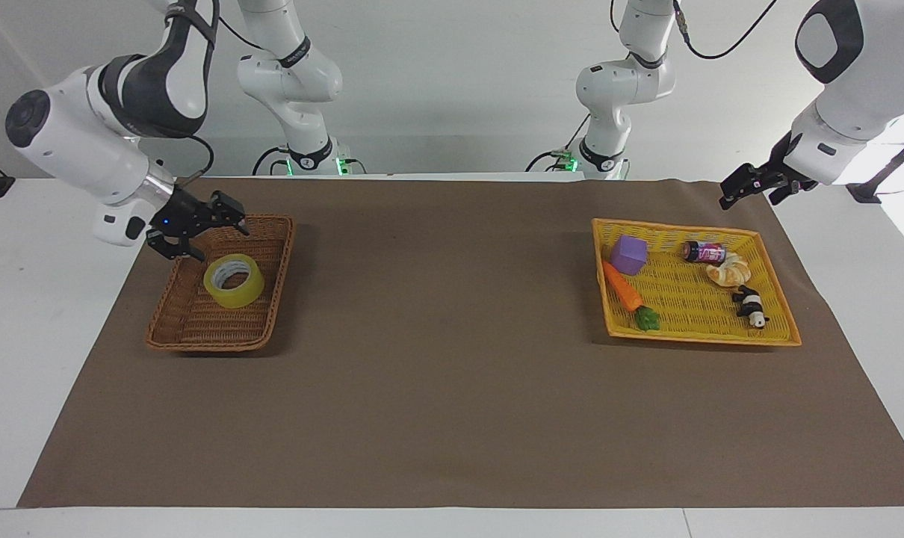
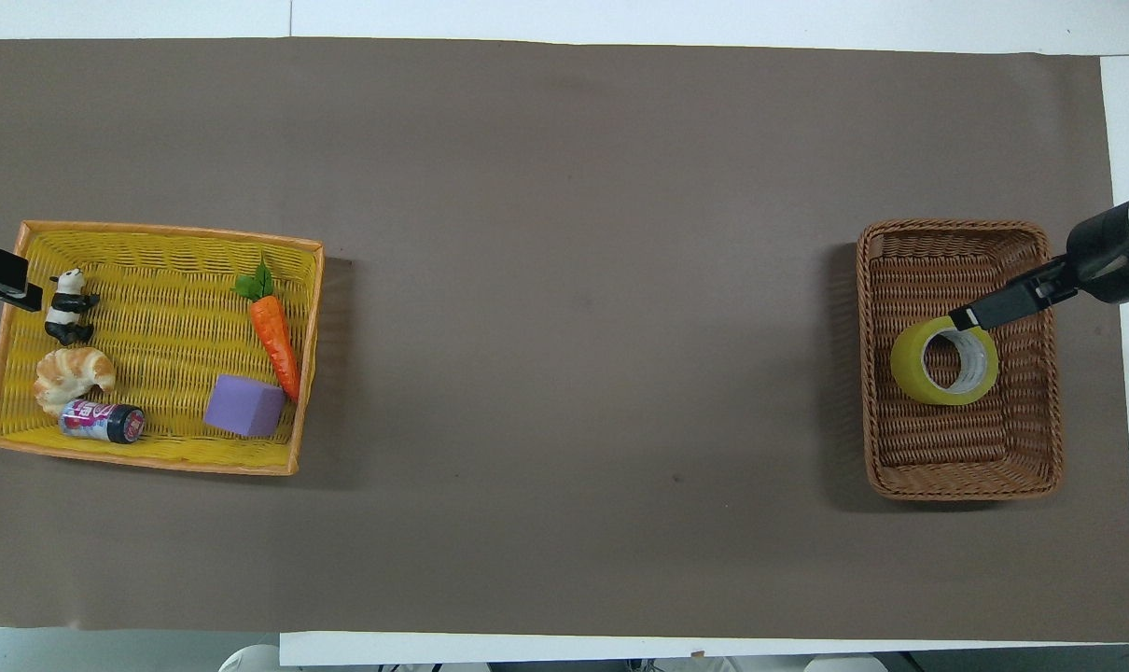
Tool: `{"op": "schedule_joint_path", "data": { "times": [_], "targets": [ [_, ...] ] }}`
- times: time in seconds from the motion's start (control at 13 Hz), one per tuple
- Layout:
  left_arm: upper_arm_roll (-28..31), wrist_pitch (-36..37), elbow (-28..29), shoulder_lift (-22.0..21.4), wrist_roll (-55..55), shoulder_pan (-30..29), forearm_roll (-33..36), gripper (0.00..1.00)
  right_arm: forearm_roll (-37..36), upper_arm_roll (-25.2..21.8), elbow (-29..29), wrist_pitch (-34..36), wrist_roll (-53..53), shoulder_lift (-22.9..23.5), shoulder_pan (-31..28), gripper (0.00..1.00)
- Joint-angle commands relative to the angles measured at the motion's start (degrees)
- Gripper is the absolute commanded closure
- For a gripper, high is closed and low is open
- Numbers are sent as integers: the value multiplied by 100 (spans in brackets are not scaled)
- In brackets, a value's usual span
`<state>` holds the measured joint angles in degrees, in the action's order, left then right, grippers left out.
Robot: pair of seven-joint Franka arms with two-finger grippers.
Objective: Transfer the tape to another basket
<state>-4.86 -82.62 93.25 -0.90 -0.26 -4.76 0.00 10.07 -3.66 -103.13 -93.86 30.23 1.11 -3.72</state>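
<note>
Right hand (image 1: 202,226) hangs over the brown wicker basket's (image 1: 282,258) outer long edge, fingers spread apart, holding nothing, tips well above the tape (image 1: 234,280), not touching it as far as the facing view shows. Tape, a translucent yellow packing roll, sits inside the basket, lying flat, its core hole facing up; placed there looks like the drop is done, so task reads as basically complete. Open empty hand well above it fits a release, judging only from the pose. Basket sits at the right arm's end of the counter (image 1: 437,373), on the brown mat. Left hand (image 1: 751,184) waits in the air by the corner of the yellow-orange tray basket (image 1: 777,299) at the left arm's end; its fingers are apart. Tray holds purple cube (image 1: 629,255), toy carrot (image 1: 622,287), small can (image 1: 704,252), croissant (image 1: 730,270), panda figure (image 1: 751,305), all untouched clutter.
</note>
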Motion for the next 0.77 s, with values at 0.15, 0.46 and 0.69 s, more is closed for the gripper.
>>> {"op": "schedule_joint_path", "data": {
  "times": [0.15, 0.46, 0.69],
  "targets": [
    [20, 62, 62, -68, 8, 28, 114, 0, -795, 6, 923, 516, -1114, -41, 117, 0],
    [20, 62, 62, -68, 8, 28, 114, 0, -1244, -116, 1285, 1001, -2282, 64, 440, 0],
    [20, 62, 62, -77, 17, 28, 114, 0, -911, -627, 1278, 1063, -2416, -14, 891, 0]
  ]
}}
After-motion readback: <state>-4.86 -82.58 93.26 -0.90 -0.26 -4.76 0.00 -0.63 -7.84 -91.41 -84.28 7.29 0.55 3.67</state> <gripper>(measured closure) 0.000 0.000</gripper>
